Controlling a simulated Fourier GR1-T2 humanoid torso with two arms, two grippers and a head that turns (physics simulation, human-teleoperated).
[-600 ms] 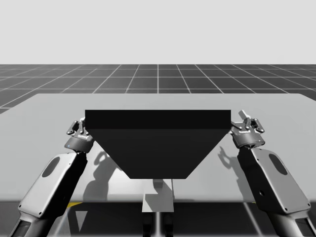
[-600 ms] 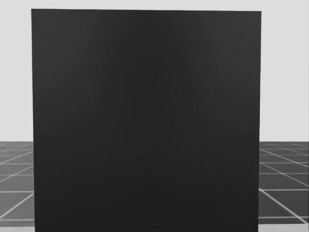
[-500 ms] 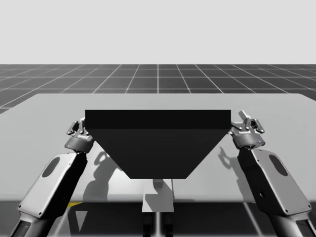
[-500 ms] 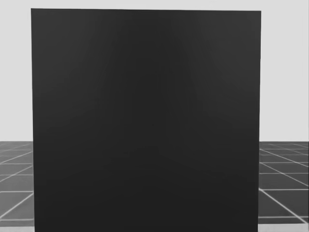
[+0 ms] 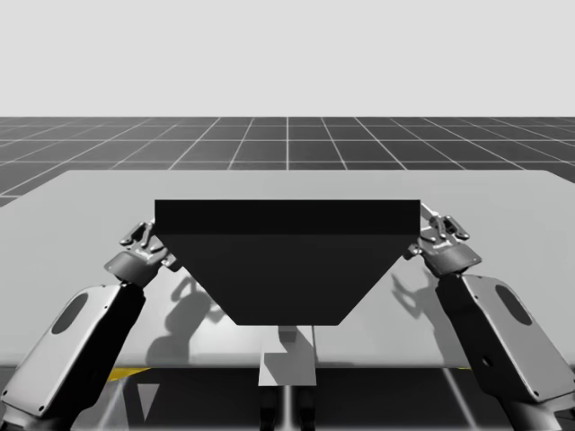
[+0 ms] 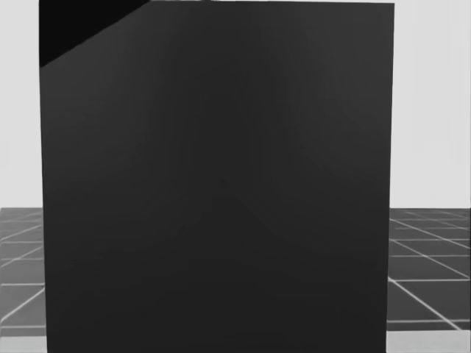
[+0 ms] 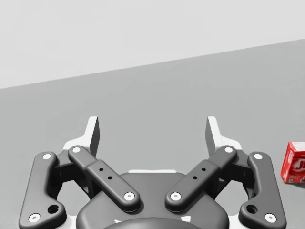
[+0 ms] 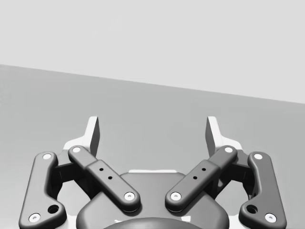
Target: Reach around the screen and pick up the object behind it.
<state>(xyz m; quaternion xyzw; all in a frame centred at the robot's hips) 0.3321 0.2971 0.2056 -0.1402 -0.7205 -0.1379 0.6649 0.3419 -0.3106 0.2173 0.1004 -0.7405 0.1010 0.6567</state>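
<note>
Left gripper [image 7: 153, 131] is open wide with nothing between its fingers [image 7: 93, 132]. In its wrist view the red box [image 7: 295, 162] sits on the grey table [image 7: 167, 95], off to one side of the gripper and outside its fingers, not touching them. The box is cut by the frame edge, so only part of it is readable. Right gripper [image 8: 153, 131] is also spread wide and empty, with bare table [image 8: 143, 105] ahead of it. From the high view, the black screen [image 5: 287, 260] stands mid-table, and the left gripper [image 5: 144, 241] is just beside its left edge near the top corner. The right gripper [image 5: 437, 232] is tight against the right edge near the other top corner; can't tell if either one touches the screen. Left arm [image 5: 76, 341] and right arm [image 5: 508, 337] come up on either side of the screen, casting shadows on the table [image 5: 90, 206]. In the head view the screen [image 6: 221, 184] is square in front, with a darker wedge at one top corner. Dark grid floor [image 6: 427, 243] is visible at both sides, and it runs beyond the table [image 5: 287, 139] in the high view.
</note>
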